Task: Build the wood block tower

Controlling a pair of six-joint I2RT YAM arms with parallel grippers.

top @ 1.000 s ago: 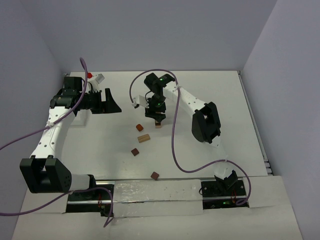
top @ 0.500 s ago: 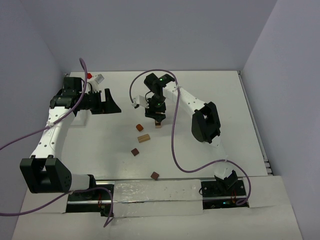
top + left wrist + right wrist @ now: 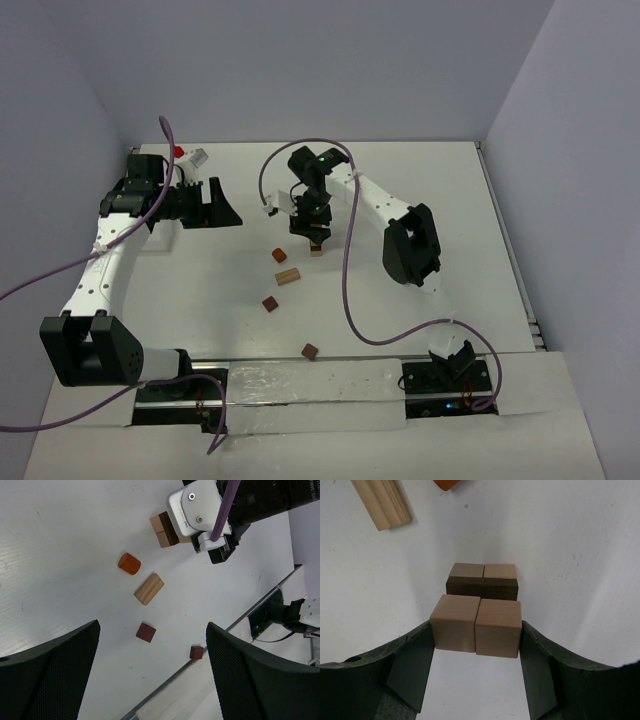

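White links (image 3: pixel 100 275), blk joints (image 3: pixel 410 245), purple cables (image 3: pixel 348 290); tool fingers (image 3: pixel 50 675) blk, mesh-textured.

The white worktop (image 3: pixel 430 190) carries a small block stack (image 3: pixel 162 530), an orange-brown cylinder (image 3: pixel 280 256), a pale tan bar (image 3: pixel 288 276), a reddish-brown cube (image 3: pixel 270 303) and a darker red cube (image 3: pixel 310 351) nearest its front edge

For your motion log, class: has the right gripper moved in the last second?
No. The right gripper, clamping two pale cubes, keeps its spot just beyond the pale bar.
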